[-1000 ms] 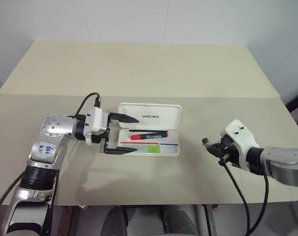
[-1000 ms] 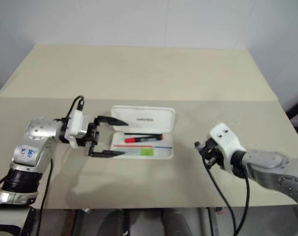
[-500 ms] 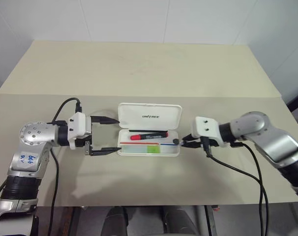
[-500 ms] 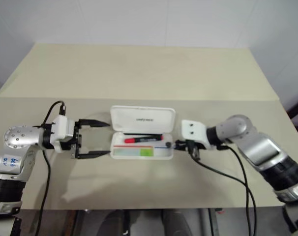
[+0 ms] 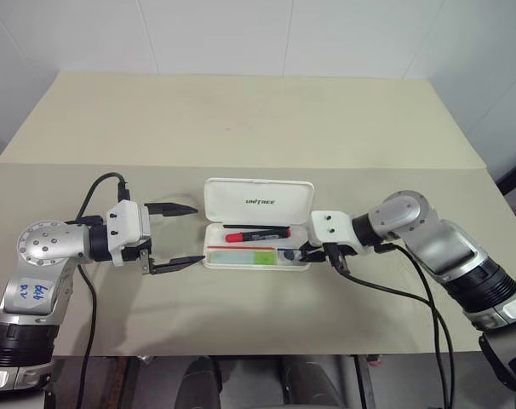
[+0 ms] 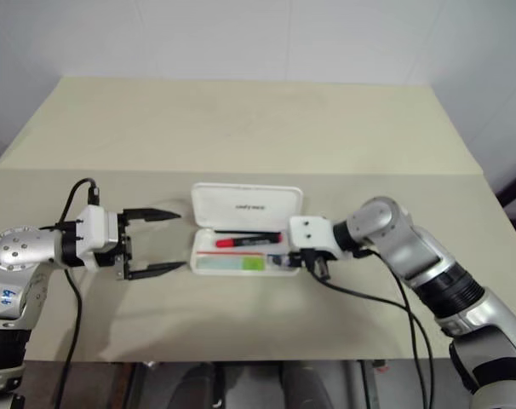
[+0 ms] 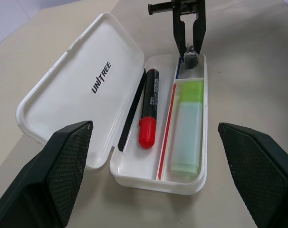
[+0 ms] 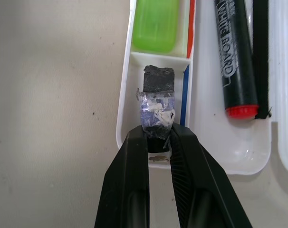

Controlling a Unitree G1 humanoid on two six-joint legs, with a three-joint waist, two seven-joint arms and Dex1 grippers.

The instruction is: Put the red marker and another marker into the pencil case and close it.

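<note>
Right tool [image 8: 158,137] pinches a small black block [image 8: 158,102] over the open pencil case [image 5: 302,267]'s right end; left tool [image 5: 174,237] gapes wide, just left.

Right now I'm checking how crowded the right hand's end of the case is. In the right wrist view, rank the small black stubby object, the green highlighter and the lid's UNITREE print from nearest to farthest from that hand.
1. Black stubby object: gripped in the right hand, over the case's end compartment.
2. Green highlighter: next compartment beyond.
3. UNITREE print: on the open lid, far side past the red marker.

Pencil case [image 5: 258,223] open mid-bench [image 5: 258,128]; red marker [image 5: 258,233] behind highlighter [image 5: 245,256] inside; tools flank it.
</note>
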